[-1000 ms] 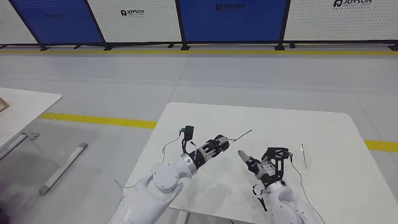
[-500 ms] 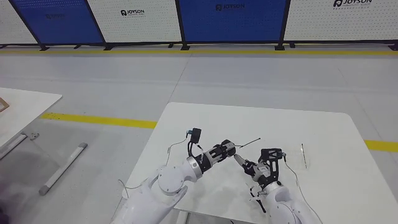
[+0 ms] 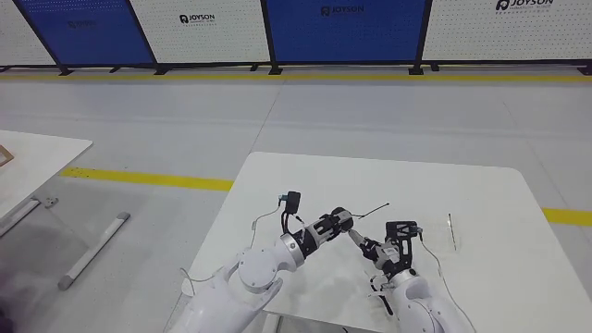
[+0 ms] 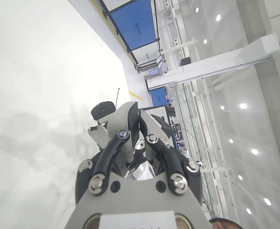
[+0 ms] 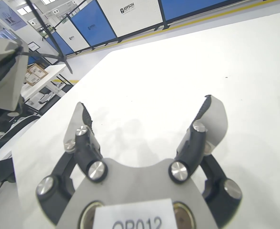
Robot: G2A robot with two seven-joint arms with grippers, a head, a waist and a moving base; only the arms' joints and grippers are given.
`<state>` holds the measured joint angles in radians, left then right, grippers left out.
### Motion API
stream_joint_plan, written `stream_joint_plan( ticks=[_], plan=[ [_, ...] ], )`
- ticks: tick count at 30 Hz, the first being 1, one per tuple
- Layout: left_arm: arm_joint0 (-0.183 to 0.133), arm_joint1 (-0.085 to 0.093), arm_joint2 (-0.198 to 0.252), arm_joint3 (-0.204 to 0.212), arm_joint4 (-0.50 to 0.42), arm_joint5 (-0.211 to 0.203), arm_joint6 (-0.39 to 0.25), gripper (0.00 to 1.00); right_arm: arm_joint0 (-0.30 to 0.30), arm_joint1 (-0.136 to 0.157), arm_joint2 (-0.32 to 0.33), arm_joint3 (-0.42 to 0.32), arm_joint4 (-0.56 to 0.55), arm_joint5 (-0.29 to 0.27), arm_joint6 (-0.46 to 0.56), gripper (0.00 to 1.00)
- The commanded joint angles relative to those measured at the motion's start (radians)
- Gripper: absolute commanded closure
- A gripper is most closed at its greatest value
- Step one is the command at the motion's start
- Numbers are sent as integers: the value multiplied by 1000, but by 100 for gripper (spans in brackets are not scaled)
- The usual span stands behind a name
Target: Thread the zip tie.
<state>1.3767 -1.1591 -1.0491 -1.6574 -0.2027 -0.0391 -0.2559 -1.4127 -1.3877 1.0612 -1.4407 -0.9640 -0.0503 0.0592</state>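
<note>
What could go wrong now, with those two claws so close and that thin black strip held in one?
1. The left gripper and the open right gripper are very close; they might bump.
2. The zip tie is thin and pinched at one spot only, so it may flex or slip.
3. It lies beside the right gripper's fingers, not between them; closing could miss.

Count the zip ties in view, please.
2. One zip tie is clamped in the left tool, above the table; the other zip tie lies flat near the table's right edge. More could be hidden under the arms.
</note>
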Motion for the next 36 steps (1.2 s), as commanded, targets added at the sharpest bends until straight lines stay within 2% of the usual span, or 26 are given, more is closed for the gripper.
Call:
stream_joint_plan(
  ticks=[1, 3, 4, 5, 6, 7, 8, 9, 11, 19, 22, 29, 36],
  plan=[
    [1, -2, 7, 0, 2, 1, 2, 100, -6, 0, 6, -8, 19, -11, -19, 0],
    [0, -3, 11, -1, 1, 1, -3, 100, -11, 0, 11, -10, 26, -21, -47, 0],
    [-1, -3, 13, -1, -1, 1, -7, 100, -12, 0, 12, -11, 29, -24, -55, 9],
    [-1, -3, 13, -1, -5, 0, -13, 100, -13, 0, 12, -10, 31, -28, -59, 38],
    [-2, -4, 13, 0, -10, -2, -17, 100, -11, -1, 12, -7, 35, -34, -55, 53],
    [-3, -4, 12, -1, -11, -5, -19, 100, -8, -1, 11, -2, 38, -38, -42, 55],
    [-4, -4, 13, -1, -10, -6, -19, 100, -3, -1, 9, 3, 39, -39, -31, 64],
    [-5, -5, 15, -4, -11, -9, -21, 100, 4, -2, 5, 9, 39, -39, -21, 66],
    [-5, -5, 16, -5, -12, -11, -26, 100, 11, -3, 0, 17, 42, -41, -15, 67],
    [-9, -7, 15, 6, -27, -8, -42, 100, 5, 0, 8, 13, 66, -119, -23, 67],
    [-10, -8, 17, 9, -28, -4, -44, 100, 0, 2, 11, 7, 65, -130, -34, 65],
    [-14, -10, 18, 12, -42, 19, -39, 100, -10, 5, 16, -2, 66, -168, -62, 67],
    [-15, -12, 23, 17, -35, 22, -38, 100, -13, 7, 21, 1, 73, -187, -75, 68]
  ],
)
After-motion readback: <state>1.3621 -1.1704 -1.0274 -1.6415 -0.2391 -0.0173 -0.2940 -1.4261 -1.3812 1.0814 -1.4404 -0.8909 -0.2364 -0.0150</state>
